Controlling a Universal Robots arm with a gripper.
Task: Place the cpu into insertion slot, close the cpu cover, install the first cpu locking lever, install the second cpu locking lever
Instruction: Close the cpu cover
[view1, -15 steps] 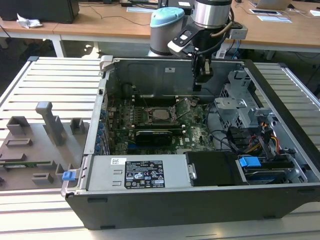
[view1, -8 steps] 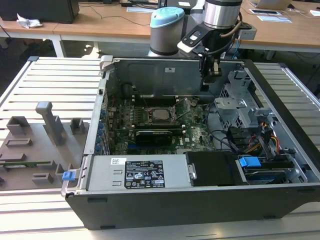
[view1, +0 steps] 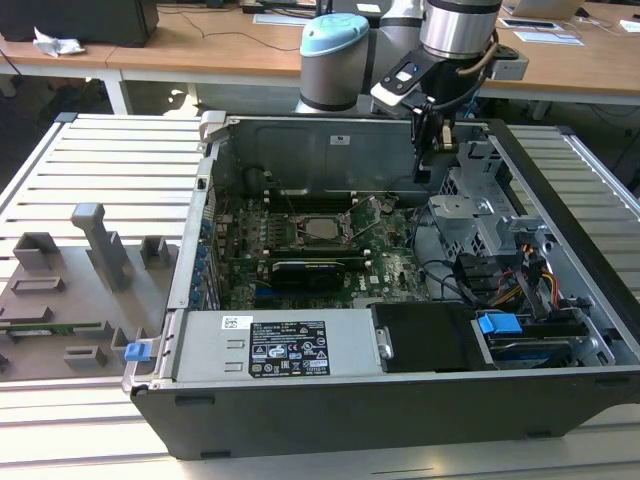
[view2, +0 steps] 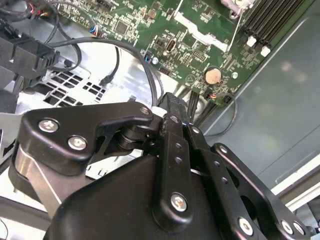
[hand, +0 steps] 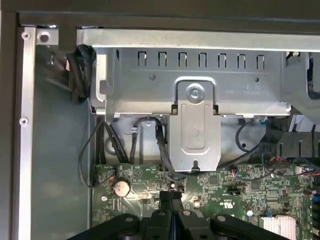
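The cpu (view1: 322, 228) is a small silver square lying in its socket on the green motherboard (view1: 395, 270) inside the open computer case. A silvery cpu cover (view1: 300, 216) frames it; I cannot tell whether it lies fully flat. Two thin wire locking levers (view1: 365, 228) slant up beside the socket. My gripper (view1: 422, 172) hangs above the board's back corner on the exterior view's right, well away from the socket. In both wrist views the black fingers (hand: 170, 196) (view2: 172, 102) are pressed together with nothing between them.
A silver drive cage (view1: 478, 215) and its bracket (hand: 194, 125) stand close beside the gripper, with black cables (view2: 125, 50) looping underneath. A coin battery (hand: 120, 187) sits on the board nearby. The labelled power supply (view1: 285, 345) fills the case front. A grey fixture tray (view1: 60, 290) lies outside.
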